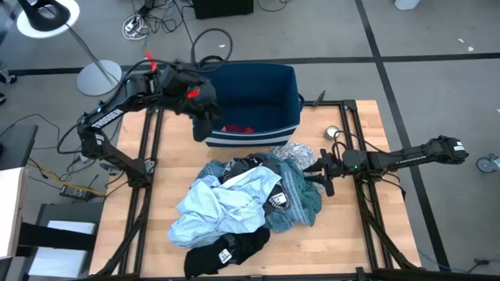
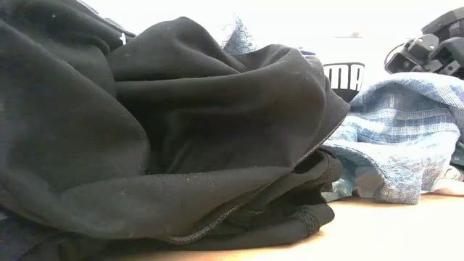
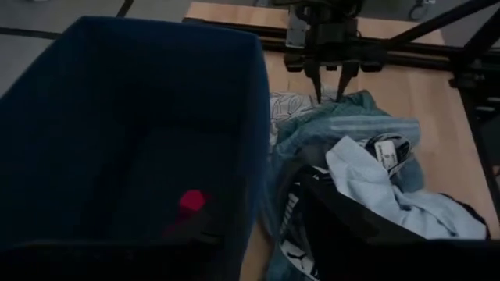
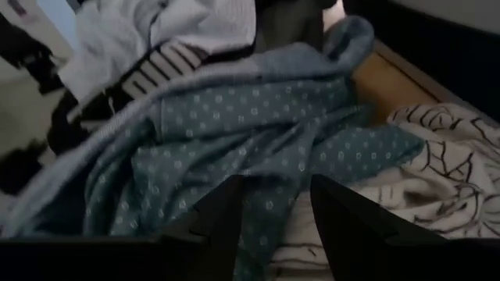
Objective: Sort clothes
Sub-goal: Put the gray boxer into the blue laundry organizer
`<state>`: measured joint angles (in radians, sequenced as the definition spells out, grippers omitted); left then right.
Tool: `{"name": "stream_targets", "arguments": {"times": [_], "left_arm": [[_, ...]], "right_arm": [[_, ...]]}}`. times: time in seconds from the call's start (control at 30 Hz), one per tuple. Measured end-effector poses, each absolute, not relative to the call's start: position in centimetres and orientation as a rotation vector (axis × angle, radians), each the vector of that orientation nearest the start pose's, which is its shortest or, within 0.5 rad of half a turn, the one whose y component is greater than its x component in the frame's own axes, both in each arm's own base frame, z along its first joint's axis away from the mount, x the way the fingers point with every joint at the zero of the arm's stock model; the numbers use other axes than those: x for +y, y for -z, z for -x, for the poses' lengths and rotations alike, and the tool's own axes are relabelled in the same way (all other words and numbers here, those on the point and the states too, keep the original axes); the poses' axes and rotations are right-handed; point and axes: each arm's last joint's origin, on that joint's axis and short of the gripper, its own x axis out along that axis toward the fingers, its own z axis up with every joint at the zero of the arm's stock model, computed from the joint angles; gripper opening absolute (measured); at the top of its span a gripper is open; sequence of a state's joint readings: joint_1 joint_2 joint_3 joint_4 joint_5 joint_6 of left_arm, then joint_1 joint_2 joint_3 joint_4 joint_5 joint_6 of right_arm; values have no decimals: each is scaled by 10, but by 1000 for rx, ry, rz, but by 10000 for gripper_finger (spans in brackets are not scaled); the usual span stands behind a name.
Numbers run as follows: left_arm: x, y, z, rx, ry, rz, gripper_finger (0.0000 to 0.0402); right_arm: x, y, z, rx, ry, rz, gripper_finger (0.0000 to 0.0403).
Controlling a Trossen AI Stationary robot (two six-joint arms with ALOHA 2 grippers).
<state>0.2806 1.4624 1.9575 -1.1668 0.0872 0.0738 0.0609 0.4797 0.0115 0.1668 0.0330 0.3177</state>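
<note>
The clothes lie in a heap mid-table: a light blue shirt [image 1: 226, 203] on top, a teal dotted cloth [image 1: 301, 195] on the right, a white-and-grey patterned cloth [image 1: 293, 152] at the far side and a black piece [image 1: 223, 251] at the near edge. A small red piece [image 3: 191, 201] lies on the floor of the dark blue bin [image 1: 258, 82]. My left gripper [image 1: 205, 126] hangs open over the bin's near left corner with nothing in it. My right gripper [image 4: 273, 218] stands open, low at the heap's right side, over the teal cloth [image 4: 258, 133]. My right gripper's fingertips [image 4: 226, 215] stand over the edge of the teal cloth, beside the patterned cloth [image 4: 437, 172]. I cannot tell whether they touch the fabric. My left gripper touches nothing.
Black frame rails [image 1: 148, 179] run along both sides of the wooden table. A small round object [image 1: 333, 132] lies near the bin's right corner. In the low view the black piece [image 2: 181, 123] fills most of the picture.
</note>
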Motion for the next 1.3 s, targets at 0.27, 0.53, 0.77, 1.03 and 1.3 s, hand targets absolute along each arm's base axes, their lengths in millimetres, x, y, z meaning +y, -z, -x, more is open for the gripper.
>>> {"name": "stream_targets", "arguments": {"times": [0.27, 0.53, 0.77, 1.03, 1.3], "left_arm": [[42, -477, -247, 661, -142, 56, 124], [22, -475, -247, 692, -118, 92, 124], [-2, -472, -246, 729, -109, 64, 124], [-26, -448, -235, 727, -82, 56, 124], [-30, -392, -206, 643, -81, 164, 124]], "right_arm": [[6, -179, -131, 175, 14, -204, 158], [1, -272, -125, 364, 180, -83, 158], [0, -338, -123, 362, 192, -82, 158], [2, -366, -136, 433, 202, -132, 177], [12, -361, -166, 520, 149, -110, 227]]}}
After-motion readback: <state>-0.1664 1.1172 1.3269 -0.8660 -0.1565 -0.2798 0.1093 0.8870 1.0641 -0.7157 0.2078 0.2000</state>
